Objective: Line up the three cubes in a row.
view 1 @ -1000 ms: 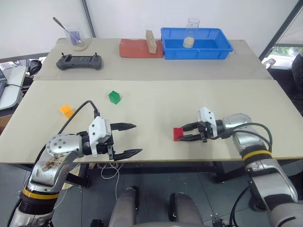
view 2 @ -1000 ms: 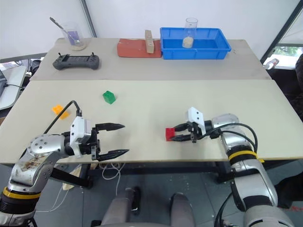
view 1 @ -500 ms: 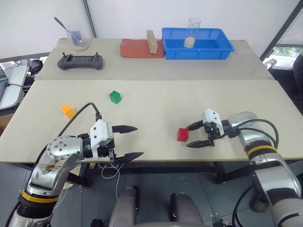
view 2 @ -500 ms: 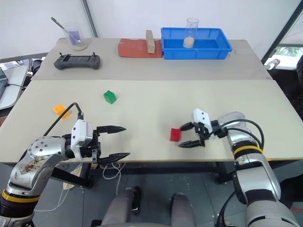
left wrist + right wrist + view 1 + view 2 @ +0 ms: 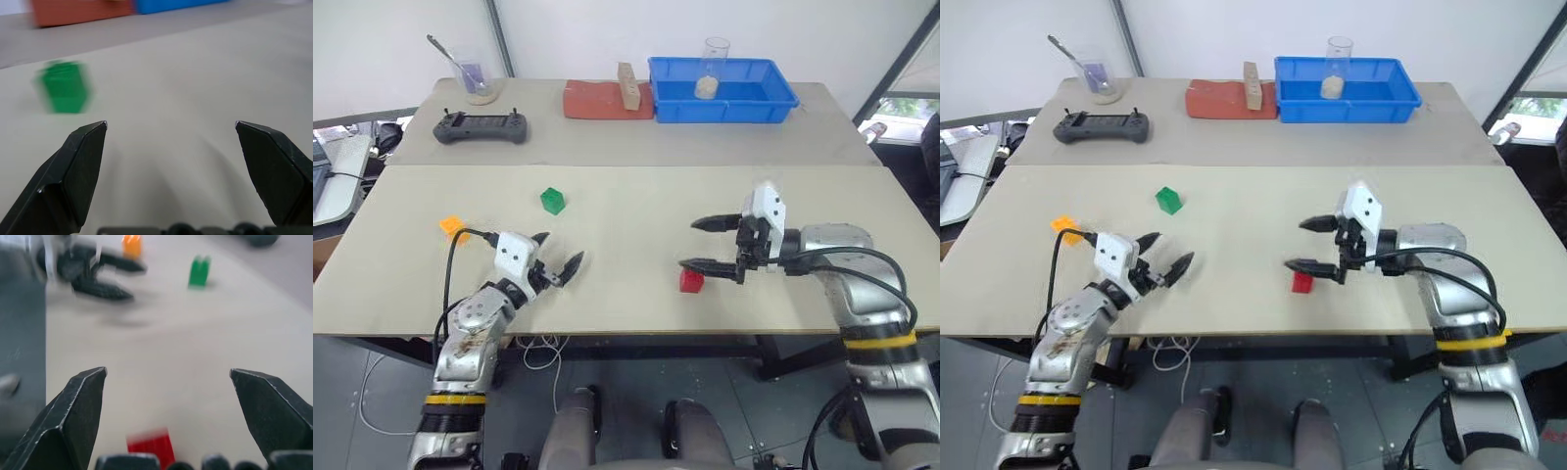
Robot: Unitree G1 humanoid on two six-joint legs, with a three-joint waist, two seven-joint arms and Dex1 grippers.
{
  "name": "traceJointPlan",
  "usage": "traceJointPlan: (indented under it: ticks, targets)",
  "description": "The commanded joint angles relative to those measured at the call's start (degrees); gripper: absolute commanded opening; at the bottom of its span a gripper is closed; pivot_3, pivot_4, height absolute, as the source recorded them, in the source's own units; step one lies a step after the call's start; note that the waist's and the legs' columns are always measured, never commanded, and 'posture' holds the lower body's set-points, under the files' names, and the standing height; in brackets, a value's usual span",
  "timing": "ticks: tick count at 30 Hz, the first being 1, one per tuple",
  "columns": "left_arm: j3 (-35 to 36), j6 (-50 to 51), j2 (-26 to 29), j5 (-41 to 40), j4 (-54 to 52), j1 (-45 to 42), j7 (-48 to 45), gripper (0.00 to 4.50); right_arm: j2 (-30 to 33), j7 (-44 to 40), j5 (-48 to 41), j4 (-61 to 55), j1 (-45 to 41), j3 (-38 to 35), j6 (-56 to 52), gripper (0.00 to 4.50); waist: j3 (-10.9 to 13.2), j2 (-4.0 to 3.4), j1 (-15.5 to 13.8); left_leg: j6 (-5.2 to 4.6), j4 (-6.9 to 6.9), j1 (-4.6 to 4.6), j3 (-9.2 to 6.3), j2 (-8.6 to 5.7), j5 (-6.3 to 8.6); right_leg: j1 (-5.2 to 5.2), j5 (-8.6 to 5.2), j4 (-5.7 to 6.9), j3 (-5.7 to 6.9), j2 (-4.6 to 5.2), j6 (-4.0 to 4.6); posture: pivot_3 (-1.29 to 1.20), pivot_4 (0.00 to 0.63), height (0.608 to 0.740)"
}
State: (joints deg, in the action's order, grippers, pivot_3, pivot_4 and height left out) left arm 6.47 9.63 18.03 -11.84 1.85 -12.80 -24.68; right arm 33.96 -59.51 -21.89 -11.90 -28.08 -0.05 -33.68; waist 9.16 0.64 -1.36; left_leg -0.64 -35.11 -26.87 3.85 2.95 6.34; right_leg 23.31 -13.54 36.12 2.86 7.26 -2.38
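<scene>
Going left to right, our orange cube [image 5: 452, 227] sits near the tabletop's [image 5: 626, 211] left edge, with our left pincer [image 5: 560, 265] just beside it, fingers spread and empty. The green cube [image 5: 551, 201] lies farther back, apart from both. Our right pincer [image 5: 704, 244] hangs above the red cube [image 5: 691, 281], fingers wide apart and holding nothing. We judge the row barely begun: the three cubes lie scattered, well apart, and all the gathering remains.
</scene>
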Motion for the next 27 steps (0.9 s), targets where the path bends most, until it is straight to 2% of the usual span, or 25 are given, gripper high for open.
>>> traceJointPlan:
  ticks: [1,4,9,12,14,19,22,26,27]
  targets:
    - [1.14,-3.53,-1.14,1.97,5.84,-5.08,4.32,4.50,-1.49,8.18,-5.26,-13.47,0.74,-1.56,-10.16,4.47,0.00,0.01,-0.28,0.01,-0.02,-0.02,0.00,0.01,0.00,0.04,0.00,-0.02,0.02,0.00,0.00,0.00,0.150,0.740]
    - [1.45,-6.08,-1.91,2.51,16.32,-12.31,5.44,4.50,-3.13,12.79,-7.68,-18.06,-0.48,-1.53,-14.93,4.47,0.00,0.03,-0.91,0.01,-0.04,-0.12,0.01,-0.01,0.01,0.17,-0.02,-0.15,0.03,0.02,0.02,0.00,0.150,0.740]
    - [1.96,-12.60,-1.15,3.48,36.03,-24.23,4.12,4.50,-4.17,17.55,-8.34,-19.08,-2.03,-1.66,-16.68,4.47,-0.02,0.20,-1.02,-0.01,-0.19,-0.51,0.04,-0.03,0.00,0.62,0.33,-0.16,0.04,0.02,-0.07,0.00,0.150,0.740]
    - [2.26,-15.89,-0.08,3.13,47.57,-31.19,0.47,4.50,-3.82,19.22,-8.88,-19.44,-2.01,-2.00,-17.08,4.47,0.08,0.40,-0.95,-0.04,-0.20,-0.60,0.06,-0.04,-0.02,0.54,0.33,-0.08,0.04,0.01,-0.07,0.00,0.150,0.740]
    - [2.25,-17.32,0.75,3.23,53.87,-34.79,-2.18,4.50,-3.51,19.98,-9.50,-19.97,-1.75,-2.28,-17.43,4.47,0.11,0.44,-0.89,-0.39,-0.20,-0.62,0.07,-0.04,-0.24,0.57,0.33,-0.07,0.04,0.01,-0.07,0.00,0.150,0.740]
    - [2.06,-19.80,2.66,4.25,63.91,-40.28,-6.56,4.50,-2.94,21.26,-10.56,-20.67,-0.76,-2.56,-17.34,4.47,0.16,0.54,-0.75,-0.41,-0.20,-0.63,0.09,-0.04,-0.25,0.60,0.33,-0.07,0.03,0.01,-0.07,0.00,0.150,0.740]
    - [2.45,-20.76,3.53,4.84,67.17,-42.31,-5.88,3.60,-2.93,22.02,-11.02,-20.84,-0.40,-2.43,-16.97,4.50,0.19,0.58,-0.70,-0.39,-0.19,-0.63,0.09,-0.03,-0.24,0.61,0.33,-0.06,0.02,0.01,-0.06,0.00,0.150,0.740]
    - [2.79,-21.61,3.71,5.26,68.62,-43.29,-6.29,1.64,-2.76,22.58,-11.32,-20.40,-0.73,-2.30,-16.48,4.50,0.21,0.62,-0.76,-0.38,-0.19,-0.66,0.08,-0.03,-0.23,0.63,0.33,-0.05,0.02,0.01,-0.06,0.00,0.150,0.740]
    - [2.84,-21.72,3.67,5.37,68.76,-43.36,-6.44,1.31,-2.64,22.65,-11.34,-20.27,-0.84,-2.23,-16.42,4.50,0.21,0.62,-0.79,-0.36,-0.19,-0.67,0.09,-0.03,-0.22,0.62,0.33,-0.06,0.03,0.01,-0.06,0.00,0.150,0.740]
